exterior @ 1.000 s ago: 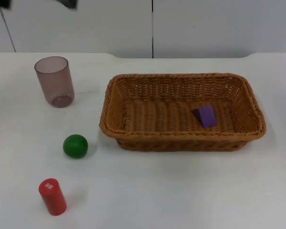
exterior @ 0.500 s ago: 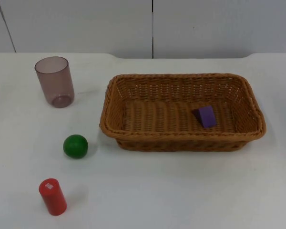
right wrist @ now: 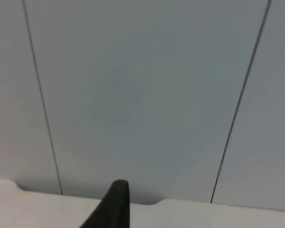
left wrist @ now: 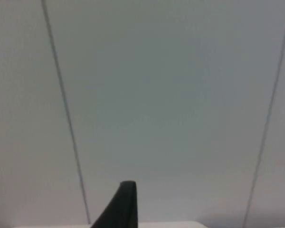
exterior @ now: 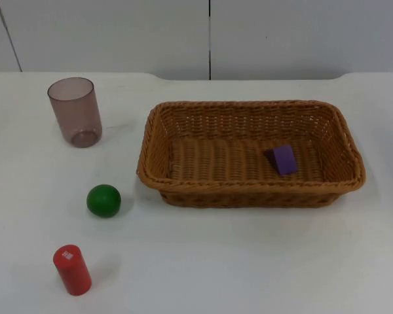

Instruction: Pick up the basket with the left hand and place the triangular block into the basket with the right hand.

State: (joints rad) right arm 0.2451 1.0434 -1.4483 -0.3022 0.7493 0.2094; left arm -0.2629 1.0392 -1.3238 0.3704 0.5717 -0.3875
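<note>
Fingers' spread can't be judged: left gripper (left wrist: 126, 209) and right gripper (right wrist: 115, 206) both face the partition wall (left wrist: 171, 95). Purple triangular block (exterior: 283, 159) sits inside the basket (exterior: 158, 176); just keep clear.

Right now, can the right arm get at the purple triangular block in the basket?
Probably yes: the purple triangular block lies uncovered in the open basket, nothing above it. The right gripper faces the partition wall.
</note>
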